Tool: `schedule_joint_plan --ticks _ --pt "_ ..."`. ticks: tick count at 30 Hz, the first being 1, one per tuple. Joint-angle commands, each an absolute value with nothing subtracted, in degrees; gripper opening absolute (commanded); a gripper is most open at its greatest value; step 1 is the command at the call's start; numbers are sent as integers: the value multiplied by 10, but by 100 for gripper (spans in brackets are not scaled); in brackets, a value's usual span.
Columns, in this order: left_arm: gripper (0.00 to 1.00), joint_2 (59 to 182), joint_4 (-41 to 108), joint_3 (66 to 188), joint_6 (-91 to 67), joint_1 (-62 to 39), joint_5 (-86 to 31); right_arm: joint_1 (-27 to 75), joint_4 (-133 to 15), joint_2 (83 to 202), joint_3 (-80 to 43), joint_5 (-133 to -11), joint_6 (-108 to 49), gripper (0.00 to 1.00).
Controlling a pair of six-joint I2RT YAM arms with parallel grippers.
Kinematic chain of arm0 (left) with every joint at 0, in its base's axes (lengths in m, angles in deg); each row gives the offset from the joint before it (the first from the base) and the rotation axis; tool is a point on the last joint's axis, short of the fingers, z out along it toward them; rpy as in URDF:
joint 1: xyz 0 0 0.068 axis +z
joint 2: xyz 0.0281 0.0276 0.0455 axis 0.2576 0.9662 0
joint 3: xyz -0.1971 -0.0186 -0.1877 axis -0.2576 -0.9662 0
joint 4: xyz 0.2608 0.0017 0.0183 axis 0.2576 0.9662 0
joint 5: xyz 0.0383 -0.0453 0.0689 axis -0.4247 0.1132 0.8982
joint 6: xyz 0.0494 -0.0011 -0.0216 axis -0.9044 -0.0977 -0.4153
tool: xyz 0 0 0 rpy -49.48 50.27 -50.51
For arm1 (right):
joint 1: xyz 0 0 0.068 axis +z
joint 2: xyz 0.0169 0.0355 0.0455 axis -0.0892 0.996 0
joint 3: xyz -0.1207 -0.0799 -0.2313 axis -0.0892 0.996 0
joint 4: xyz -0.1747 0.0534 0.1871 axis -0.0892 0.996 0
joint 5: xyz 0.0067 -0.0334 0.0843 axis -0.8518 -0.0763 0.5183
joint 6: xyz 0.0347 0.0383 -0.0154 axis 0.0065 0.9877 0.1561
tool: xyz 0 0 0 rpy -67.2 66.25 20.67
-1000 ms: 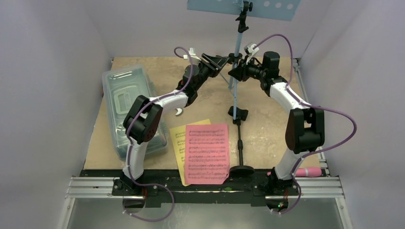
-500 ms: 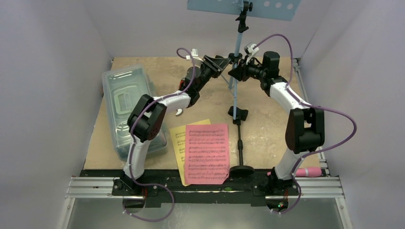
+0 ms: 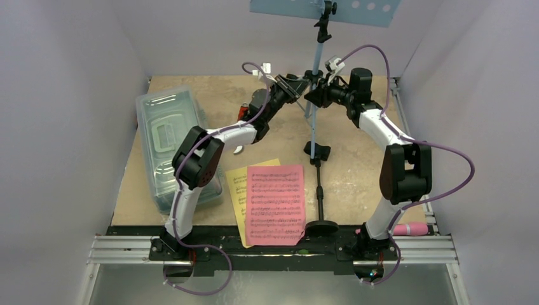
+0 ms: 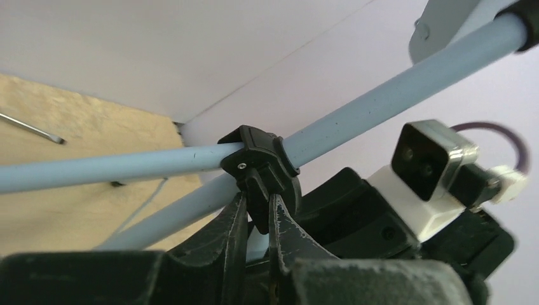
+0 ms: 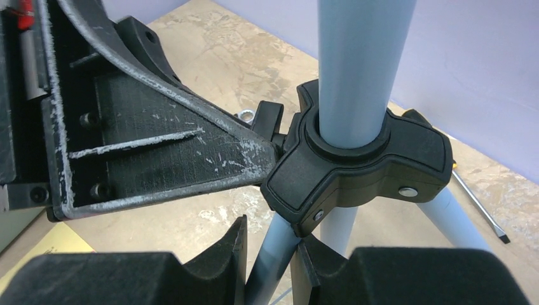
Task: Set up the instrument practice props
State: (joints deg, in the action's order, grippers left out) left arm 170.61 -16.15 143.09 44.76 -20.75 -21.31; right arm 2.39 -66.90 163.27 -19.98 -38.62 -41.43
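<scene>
The light blue music stand (image 3: 313, 108) stands at the back of the table, its perforated desk (image 3: 324, 9) at the top edge. My left gripper (image 3: 299, 85) (image 4: 257, 206) is shut on the black knob (image 4: 262, 190) of the tripod hub (image 4: 257, 155). From the other side, my right gripper (image 3: 314, 96) (image 5: 272, 244) is shut on a blue tripod leg (image 5: 274, 251) just under the hub (image 5: 356, 165). Pink sheet music (image 3: 275, 203) lies over a yellow page (image 3: 237, 190). The black mic stand (image 3: 321, 210) lies flat. A pink microphone (image 3: 410, 229) rests by the right arm's base.
A clear lidded box (image 3: 166, 143) fills the left side of the table. A red-handled wrench (image 3: 242, 113) lies mostly hidden under my left arm. A thin metal rod (image 5: 480, 213) lies on the table behind the stand. Walls close in on three sides.
My left gripper has closed on the black knob of the stand's hub. The right arm has held still on the leg.
</scene>
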Motion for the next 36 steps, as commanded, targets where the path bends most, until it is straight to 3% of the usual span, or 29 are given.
schedule_joint_plan --ticks 1,10,20,25,27,32,36 --pt "0 1669 -59 1467 200 -214 -177 32 -631 1670 -189 -412 -538 0" --pt "0 1633 99 1505 -311 -295 6 32 -633 1670 -187 -411 -540 0" --pt "0 1634 0 1427 -713 -365 187 35 -636 1668 -183 -425 -545 0" --pt "0 1615 36 1434 -706 -370 169 39 -636 1670 -184 -431 -547 0" --pt "9 1610 115 1465 -626 -370 132 40 -635 1670 -183 -433 -548 0" --pt "81 1589 233 1497 -400 -368 40 41 -634 1667 -181 -434 -552 0" --pt "84 1539 233 1464 -250 -347 -26 41 -639 1663 -178 -431 -552 0"
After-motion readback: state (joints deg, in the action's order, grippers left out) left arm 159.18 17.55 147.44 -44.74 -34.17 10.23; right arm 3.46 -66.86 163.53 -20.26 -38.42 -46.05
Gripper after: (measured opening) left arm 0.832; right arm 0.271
